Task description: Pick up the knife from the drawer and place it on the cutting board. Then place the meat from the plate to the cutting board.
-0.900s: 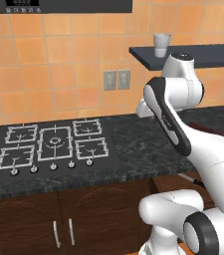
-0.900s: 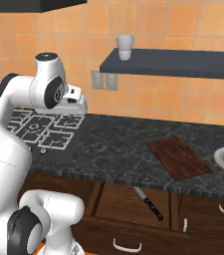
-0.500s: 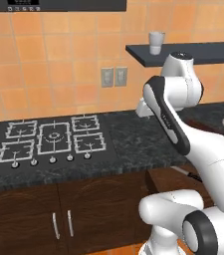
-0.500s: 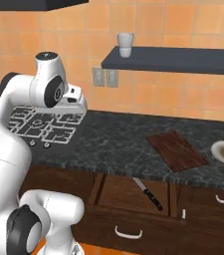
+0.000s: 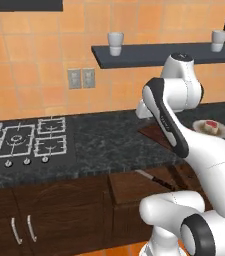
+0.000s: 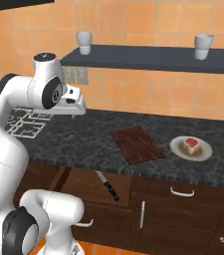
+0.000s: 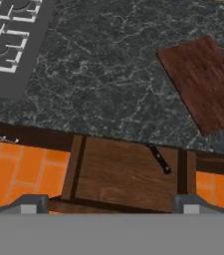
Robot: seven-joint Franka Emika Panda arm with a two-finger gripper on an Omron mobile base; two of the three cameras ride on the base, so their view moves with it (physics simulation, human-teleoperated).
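The drawer (image 7: 126, 174) stands pulled out below the counter edge, and the knife (image 7: 159, 159) lies in it near its right side, black handle toward me. It is also the drawer (image 6: 91, 185) with the knife (image 6: 107, 185) in the right base view. The cutting board (image 6: 136, 144) lies bare on the dark counter. To its right sits the plate (image 6: 180, 151) with the meat (image 6: 192, 144) on it. My gripper (image 7: 108, 204) hangs high above the counter, left of the board, open with nothing between its fingertips (image 7: 28, 204).
A gas hob (image 5: 19, 140) occupies the counter to the left. A wall shelf (image 6: 148, 57) carries two white cups (image 6: 84, 42). Cabinet doors with silver handles (image 6: 182, 191) sit right of the drawer. Bare counter (image 7: 103, 74) lies between hob and board.
The base has driven to the right, so the whole scene has slid left in both base views. The plate and a second cup have come fully into view.
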